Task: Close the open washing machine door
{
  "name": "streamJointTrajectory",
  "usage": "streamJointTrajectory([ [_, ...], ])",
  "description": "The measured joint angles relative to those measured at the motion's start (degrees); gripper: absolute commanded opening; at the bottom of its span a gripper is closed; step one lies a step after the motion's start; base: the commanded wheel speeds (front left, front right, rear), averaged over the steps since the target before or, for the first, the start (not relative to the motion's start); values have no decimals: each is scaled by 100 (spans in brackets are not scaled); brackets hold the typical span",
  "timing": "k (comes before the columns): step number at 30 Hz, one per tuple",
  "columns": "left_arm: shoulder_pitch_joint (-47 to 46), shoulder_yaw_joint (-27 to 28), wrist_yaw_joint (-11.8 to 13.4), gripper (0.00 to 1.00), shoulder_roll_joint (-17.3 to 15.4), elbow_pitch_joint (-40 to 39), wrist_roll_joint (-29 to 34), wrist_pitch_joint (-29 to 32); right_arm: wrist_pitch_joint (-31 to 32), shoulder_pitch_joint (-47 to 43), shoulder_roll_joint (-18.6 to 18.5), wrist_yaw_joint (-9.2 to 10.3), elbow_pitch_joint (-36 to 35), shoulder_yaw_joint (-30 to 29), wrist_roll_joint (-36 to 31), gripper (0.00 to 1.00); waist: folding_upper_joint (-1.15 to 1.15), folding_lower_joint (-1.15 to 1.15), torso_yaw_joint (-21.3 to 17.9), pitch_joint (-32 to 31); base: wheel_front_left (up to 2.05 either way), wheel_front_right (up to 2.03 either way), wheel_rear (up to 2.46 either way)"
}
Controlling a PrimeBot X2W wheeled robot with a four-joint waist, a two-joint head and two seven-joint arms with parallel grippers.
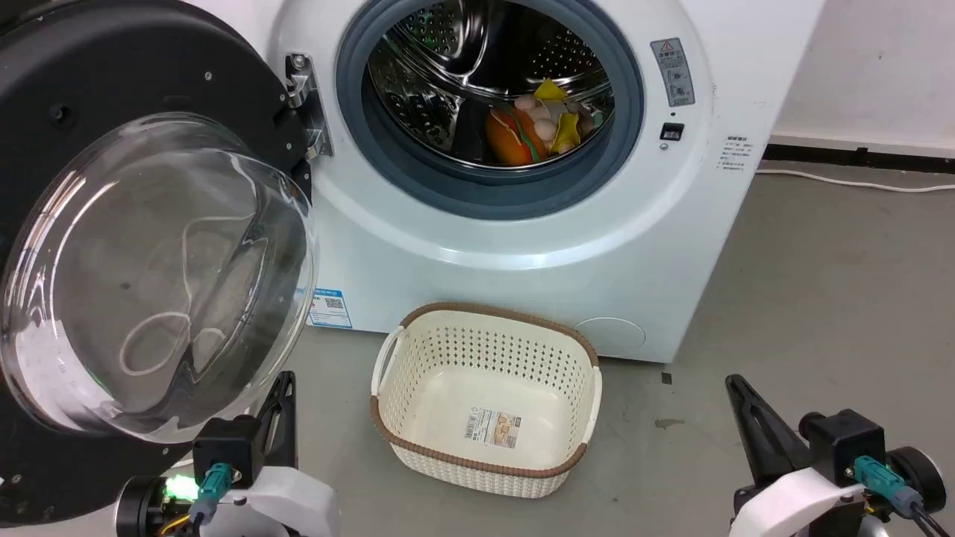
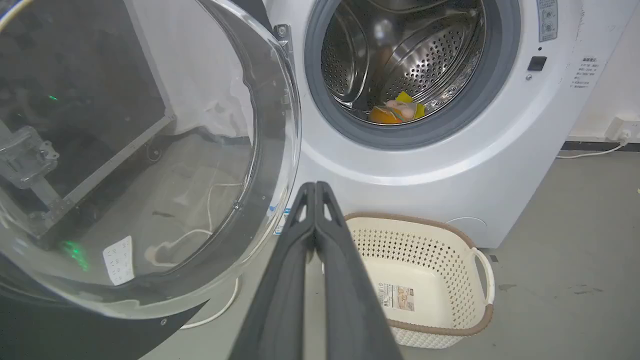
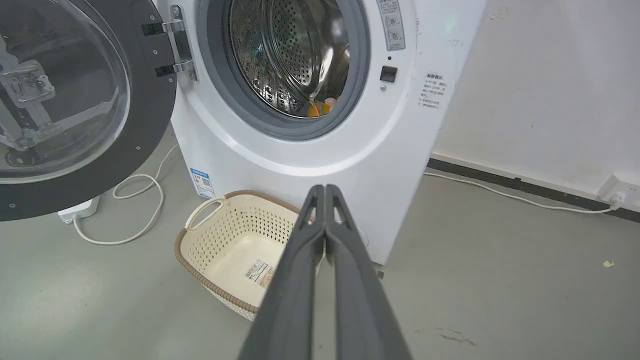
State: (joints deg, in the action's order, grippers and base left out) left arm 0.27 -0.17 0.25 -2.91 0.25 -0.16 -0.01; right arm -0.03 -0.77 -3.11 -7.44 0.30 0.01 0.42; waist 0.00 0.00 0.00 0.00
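**A:** Where is the washing machine door (image 1: 149, 253)?

**B:** It's swung wide open on its metal hinge (image 1: 306, 104), at the left of the washing machine (image 1: 522, 253), with the glass bowl bulging towards us.

**A:** What's near it?

**B:** A cream basket (image 1: 485, 347) stands on the floor (image 1: 821, 298) just before the machine's foot, below the drum opening. Coloured toys (image 1: 522, 134) lie in the drum. The left gripper (image 2: 315, 200) has its fingers pressed together and sits low, just beside the door's bottom rim. The right gripper (image 3: 325, 200) is pressed together too, well apart on the basket's other side.

**A:** And the room?

**B:** The floor is grey and scuffed. A looped white cable (image 3: 135, 200) lies under the door, beside a small white box (image 3: 80, 210). A second cable (image 3: 500, 192) runs along the floor's back edge, by the black skirting (image 3: 500, 177), to a socket (image 3: 617, 190) on the white wall (image 3: 550, 75).
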Motion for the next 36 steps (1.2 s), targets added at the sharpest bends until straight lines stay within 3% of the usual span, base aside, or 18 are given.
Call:
streamJointTrajectory([
  [29,0,0,0,0,0,0,0,0,0,1,0,0,0,0,-4,0,0,0,0,0,0,0,0],
  [30,0,0,0,100,0,0,0,-1,0,1,0,0,0,0,-5,100,0,0,0,0,0,0,0],
  [36,0,-26,8,100,0,5,-1,-2,-5,-4,-1,0,5,-4,7,100,0,0,0,1,0,0,0],
])
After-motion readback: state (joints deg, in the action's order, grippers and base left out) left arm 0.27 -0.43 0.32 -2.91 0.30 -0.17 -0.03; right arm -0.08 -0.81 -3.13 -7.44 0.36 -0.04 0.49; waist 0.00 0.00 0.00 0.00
